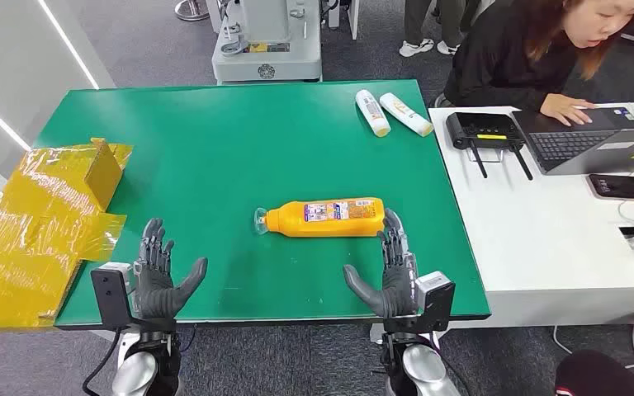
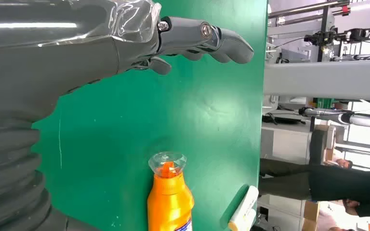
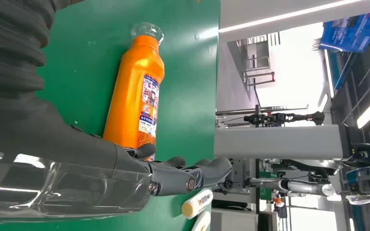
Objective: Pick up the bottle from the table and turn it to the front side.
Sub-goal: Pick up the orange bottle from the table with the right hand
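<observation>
- Yellow packaging (image 1: 37, 223): lies at the table's left edge, partly overhanging it.
- Table (image 1: 215, 148): green top, with a white desk (image 1: 545, 239) butted against its right side.
- Left hand (image 1: 158, 276): near the front edge, fingers spread, holding nothing; well apart from the bottle.
- Bottle (image 1: 324, 217): orange, lying on its side near the table's centre, clear cap to the left, label facing up.
- Right hand (image 1: 390, 272): fingers apart, empty; fingertips well higher than the bottle's base, not touching it.
- Two white tubes (image 1: 392, 111): lying at the far right corner.
- Desk: carries a black router (image 1: 485, 129), laptop (image 1: 590, 140) and phone (image 1: 625, 187); a person (image 1: 537, 49) leans over the laptop.
</observation>
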You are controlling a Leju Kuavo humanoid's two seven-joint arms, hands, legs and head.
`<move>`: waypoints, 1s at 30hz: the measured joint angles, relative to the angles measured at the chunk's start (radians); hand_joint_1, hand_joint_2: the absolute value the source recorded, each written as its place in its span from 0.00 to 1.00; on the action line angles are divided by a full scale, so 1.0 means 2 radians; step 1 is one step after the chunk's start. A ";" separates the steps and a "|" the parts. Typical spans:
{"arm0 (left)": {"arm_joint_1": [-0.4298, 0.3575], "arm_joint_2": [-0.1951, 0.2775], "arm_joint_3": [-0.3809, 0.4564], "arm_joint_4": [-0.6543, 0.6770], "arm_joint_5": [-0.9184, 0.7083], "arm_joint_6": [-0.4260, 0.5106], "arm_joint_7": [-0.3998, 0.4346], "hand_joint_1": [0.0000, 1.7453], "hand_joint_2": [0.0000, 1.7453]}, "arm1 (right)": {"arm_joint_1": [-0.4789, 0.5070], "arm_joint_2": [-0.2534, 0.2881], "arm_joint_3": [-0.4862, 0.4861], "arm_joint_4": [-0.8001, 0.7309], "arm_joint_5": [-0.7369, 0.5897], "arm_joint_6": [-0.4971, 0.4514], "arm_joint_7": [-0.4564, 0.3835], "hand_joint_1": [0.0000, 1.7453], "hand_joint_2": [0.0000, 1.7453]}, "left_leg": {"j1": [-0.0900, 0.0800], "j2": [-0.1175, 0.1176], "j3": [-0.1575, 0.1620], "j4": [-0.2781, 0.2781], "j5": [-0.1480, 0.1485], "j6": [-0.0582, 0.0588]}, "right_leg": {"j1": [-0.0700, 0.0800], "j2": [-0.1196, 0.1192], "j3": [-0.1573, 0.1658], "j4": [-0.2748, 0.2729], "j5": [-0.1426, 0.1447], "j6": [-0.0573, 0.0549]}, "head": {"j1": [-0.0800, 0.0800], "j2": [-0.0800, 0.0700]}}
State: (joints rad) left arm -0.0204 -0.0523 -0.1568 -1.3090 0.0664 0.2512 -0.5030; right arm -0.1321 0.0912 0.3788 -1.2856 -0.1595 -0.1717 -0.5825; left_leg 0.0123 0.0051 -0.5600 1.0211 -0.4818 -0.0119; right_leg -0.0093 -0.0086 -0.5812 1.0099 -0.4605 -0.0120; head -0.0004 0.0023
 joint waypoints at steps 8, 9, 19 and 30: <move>0.003 0.000 0.000 -0.004 0.001 0.003 -0.001 0.00 1.00 | 0.000 0.000 0.003 0.002 0.000 0.003 0.000 0.00 1.00 | 0.000 0.000 0.000 0.000 0.000 0.000 | 0.000 0.000 0.000 0.000 0.000 0.000 | 0.000 0.000; 0.003 0.000 0.000 -0.005 0.001 0.003 -0.001 0.00 1.00 | 0.000 0.000 0.003 0.003 0.000 0.004 0.000 0.00 1.00 | 0.000 0.000 0.000 0.000 0.000 0.000 | 0.000 0.000 0.000 0.000 0.000 0.000 | 0.000 0.000; 0.008 0.000 0.000 -0.010 0.001 0.004 -0.001 0.00 1.00 | 0.000 0.000 0.003 0.004 -0.001 0.004 -0.001 0.00 1.00 | 0.000 0.000 0.000 0.000 0.000 0.000 | 0.000 0.000 0.000 0.000 0.000 0.000 | 0.000 0.000; -0.021 -0.002 0.000 -0.002 0.002 0.003 0.002 0.00 1.00 | -0.004 -0.003 0.003 0.003 -0.010 -0.004 -0.002 0.00 1.00 | 0.000 0.000 0.000 0.000 0.000 0.000 | 0.000 0.000 0.000 0.000 0.000 0.000 | 0.000 0.000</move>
State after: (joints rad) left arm -0.0617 -0.0554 -0.1564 -1.3126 0.0701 0.2575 -0.4981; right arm -0.1392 0.0855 0.3839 -1.2787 -0.1793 -0.1797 -0.5864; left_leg 0.0123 0.0059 -0.5594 1.0217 -0.4817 -0.0119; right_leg -0.0093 -0.0079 -0.5814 1.0098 -0.4600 -0.0118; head -0.0004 0.0025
